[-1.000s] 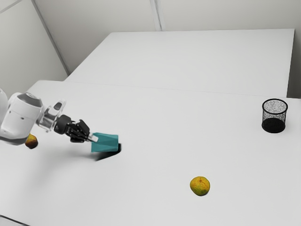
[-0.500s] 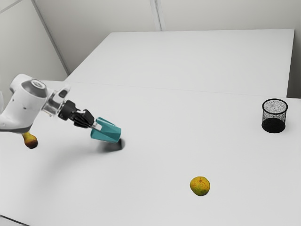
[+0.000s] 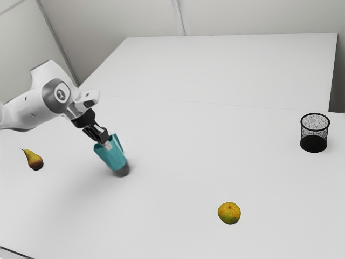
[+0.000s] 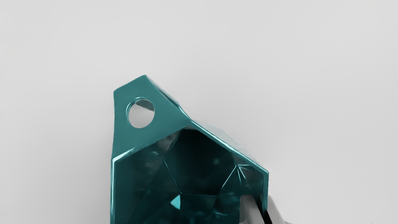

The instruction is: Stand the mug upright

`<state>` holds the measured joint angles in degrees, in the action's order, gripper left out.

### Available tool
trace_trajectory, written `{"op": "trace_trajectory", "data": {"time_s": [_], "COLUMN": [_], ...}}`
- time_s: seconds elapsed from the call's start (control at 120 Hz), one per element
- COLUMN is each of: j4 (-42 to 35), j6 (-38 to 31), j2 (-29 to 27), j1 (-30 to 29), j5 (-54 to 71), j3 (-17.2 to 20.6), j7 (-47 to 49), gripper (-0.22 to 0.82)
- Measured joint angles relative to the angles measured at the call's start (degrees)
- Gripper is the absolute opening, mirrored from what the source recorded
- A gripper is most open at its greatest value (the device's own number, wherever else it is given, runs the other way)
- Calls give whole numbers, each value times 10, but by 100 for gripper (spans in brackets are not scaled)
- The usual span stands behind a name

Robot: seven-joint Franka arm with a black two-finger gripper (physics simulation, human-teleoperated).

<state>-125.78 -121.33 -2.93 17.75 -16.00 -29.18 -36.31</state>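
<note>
In the exterior view my gripper (image 3: 107, 144) points down at a slant, shut on the wall of the teal mug (image 3: 112, 157). The mug leans, its opening up toward the hand and its base lower, near a dark shadow on the table. Looking from the wrist, I see into the opening of the faceted mug (image 4: 199, 161), with its pierced handle standing out to one side. One finger of the gripper (image 4: 263, 211) is inside the rim and the other outside, with the wall pinched between them. Whether the base touches the table is unclear.
A pear (image 3: 34, 160) lies toward the exterior view's left on the white table (image 3: 178, 189). A yellow-green fruit (image 3: 229, 213) sits near the front, and a black mesh cup (image 3: 314, 134) stands at the exterior view's right.
My hand has risen and turned from nearly level to steeply downward, carrying the mug. The mug has tipped from lying on its side to a leaning pose with its opening higher.
</note>
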Motion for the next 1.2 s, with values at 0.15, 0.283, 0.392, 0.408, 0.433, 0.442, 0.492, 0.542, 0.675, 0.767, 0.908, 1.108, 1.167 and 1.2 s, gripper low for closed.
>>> {"op": "trace_trajectory", "data": {"time_s": [0.15,0.283,0.392,0.408,0.433,0.442,0.492,0.542,0.675,0.767,0.908,1.108,1.167,1.2], "j4": [-7,-11,-24,-25,-27,-27,-29,-31,-38,-39,-39,-40,-40,-40], "j6": [-41,-71,-91,-93,-97,-98,-104,-109,-120,-127,-137,-145,-146,-147], "j2": [-1,1,-2,-3,-3,-4,-5,-6,-7,-6,-3,11,18,21], "j1": [21,49,58,58,57,57,55,55,67,73,71,73,73,74], "j5": [51,68,74,75,78,79,87,94,118,137,155,161,162,162], "j3": [0,0,-1,-1,-1,-1,-1,-1,-1,-1,-1,-1,-1,0], "j7": [41,73,97,101,106,107,118,129,157,175,198,224,230,234], "gripper": [-18,-18,-18,-18,-18,-18,-18,-18,-18,-18,-18,-18,-18,-18]}}
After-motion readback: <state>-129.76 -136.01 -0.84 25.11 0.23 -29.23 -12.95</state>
